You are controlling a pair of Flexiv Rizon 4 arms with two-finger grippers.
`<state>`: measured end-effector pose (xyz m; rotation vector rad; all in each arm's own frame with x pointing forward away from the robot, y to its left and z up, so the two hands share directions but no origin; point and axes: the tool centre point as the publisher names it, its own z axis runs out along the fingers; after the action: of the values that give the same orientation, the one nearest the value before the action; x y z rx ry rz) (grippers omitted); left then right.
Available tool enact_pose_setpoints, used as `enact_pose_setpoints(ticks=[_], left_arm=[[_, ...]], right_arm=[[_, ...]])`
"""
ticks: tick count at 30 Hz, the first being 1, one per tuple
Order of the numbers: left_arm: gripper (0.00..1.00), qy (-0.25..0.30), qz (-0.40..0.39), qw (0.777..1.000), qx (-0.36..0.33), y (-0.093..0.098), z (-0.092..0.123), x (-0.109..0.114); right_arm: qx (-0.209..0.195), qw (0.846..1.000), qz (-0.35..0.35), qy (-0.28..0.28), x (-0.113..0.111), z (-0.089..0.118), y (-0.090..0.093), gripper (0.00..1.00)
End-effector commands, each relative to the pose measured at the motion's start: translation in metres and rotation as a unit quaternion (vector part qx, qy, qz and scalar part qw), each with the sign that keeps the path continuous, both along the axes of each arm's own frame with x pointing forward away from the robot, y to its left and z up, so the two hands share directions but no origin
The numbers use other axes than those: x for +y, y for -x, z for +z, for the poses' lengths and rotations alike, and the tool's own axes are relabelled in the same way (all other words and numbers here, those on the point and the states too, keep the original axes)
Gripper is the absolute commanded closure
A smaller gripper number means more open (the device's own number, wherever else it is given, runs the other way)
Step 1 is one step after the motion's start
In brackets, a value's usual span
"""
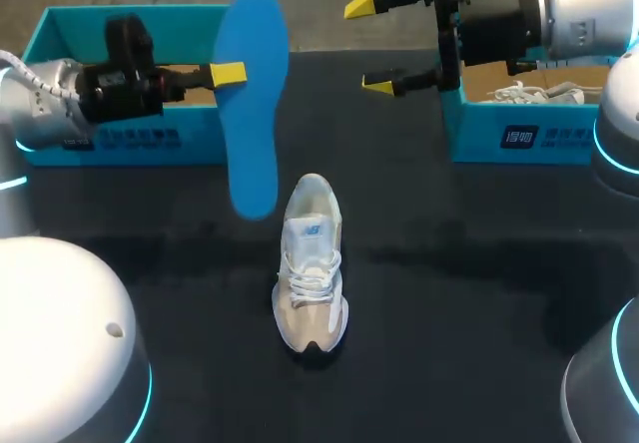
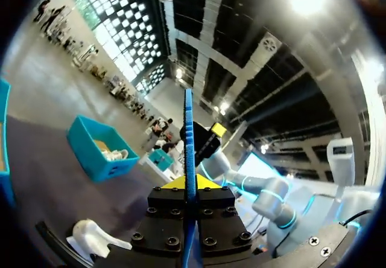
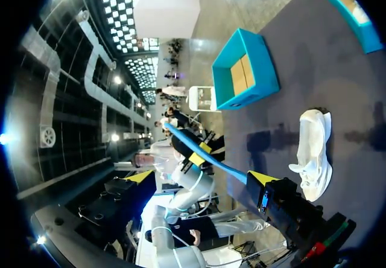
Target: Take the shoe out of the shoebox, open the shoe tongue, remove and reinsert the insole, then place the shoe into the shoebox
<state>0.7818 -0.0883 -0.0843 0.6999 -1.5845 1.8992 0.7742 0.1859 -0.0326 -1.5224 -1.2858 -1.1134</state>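
A white and beige shoe (image 1: 312, 261) stands alone on the black table, toe toward the front edge. My left gripper (image 1: 230, 74) is shut on the blue insole (image 1: 250, 114), holding it up in the air behind and to the left of the shoe. In the left wrist view the insole (image 2: 189, 129) shows edge-on, pinched between the yellow tips of the left gripper (image 2: 187, 184), with the shoe (image 2: 93, 235) below. My right gripper (image 1: 382, 46) hangs wide open and empty, high at the back right. From the right wrist, its gripper (image 3: 201, 177) faces the insole (image 3: 208, 158); the shoe (image 3: 313, 153) lies beyond.
An open teal shoebox (image 1: 60, 24) sits at the back left behind my left arm. A second teal box (image 1: 499, 139) at the back right holds another white shoe (image 1: 534, 92). Bare black tabletop surrounds the shoe.
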Motion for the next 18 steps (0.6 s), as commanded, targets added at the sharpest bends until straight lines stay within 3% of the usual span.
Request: enact_pose_setpoints(ticks=[1,6,18], left_arm=[[1.0,0.029,-0.05,0.974,0.219,-0.004,-0.015,0.0],[1.0,0.055,-0.064,0.957,0.279,-0.008,-0.025,0.002],[1.0,0.033,-0.062,0.949,0.309,-0.007,-0.041,0.0]], right_arm=[[0.001,1.0,0.0,0.001,0.003,0.0,-0.001,0.0],[0.001,1.0,0.0,0.001,0.003,0.0,-0.001,0.0],[0.001,1.0,0.0,0.001,0.003,0.0,-0.001,0.0]])
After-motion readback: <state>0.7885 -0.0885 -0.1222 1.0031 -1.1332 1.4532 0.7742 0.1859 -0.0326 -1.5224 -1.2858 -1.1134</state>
